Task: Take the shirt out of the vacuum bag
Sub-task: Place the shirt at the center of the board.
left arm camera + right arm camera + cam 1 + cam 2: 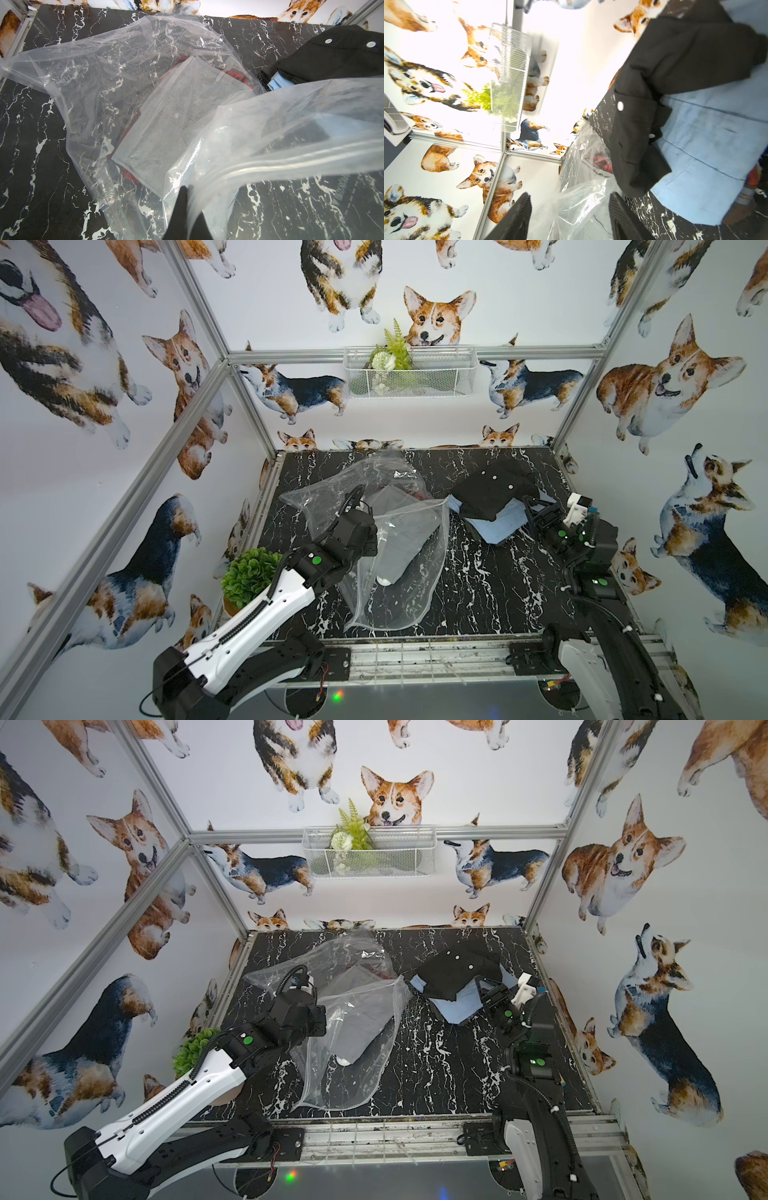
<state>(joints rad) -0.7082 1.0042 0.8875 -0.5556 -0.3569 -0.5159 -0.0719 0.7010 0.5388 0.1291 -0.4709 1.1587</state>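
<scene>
On the marble-patterned table [478, 585], the left gripper [185, 192] has its fingers pressed together on a fold of the vacuum bag [399, 572]. The pinch is close to the zip-seal edge [291, 164] and holds that flap up off the surface. This apparently keeps the mouth open and stops the crinkly plastic from sliding.

Inside the bag a folded grey shirt [178, 124] lies flat over something red [234, 75], beyond the raised flap.

Across the table, the right gripper [569, 195] has its fingers standing apart with nothing between them. It is just beside a black shirt [492, 489] with white buttons. That shirt lies outside the bag, draped on a folded light-blue shirt [505, 520] at the right rear.

The pile sits just beside the bag and looks like the spot for whatever comes out. By this showing, the black shirt is free of the bag and the grey one is not yet drawn out.
</scene>
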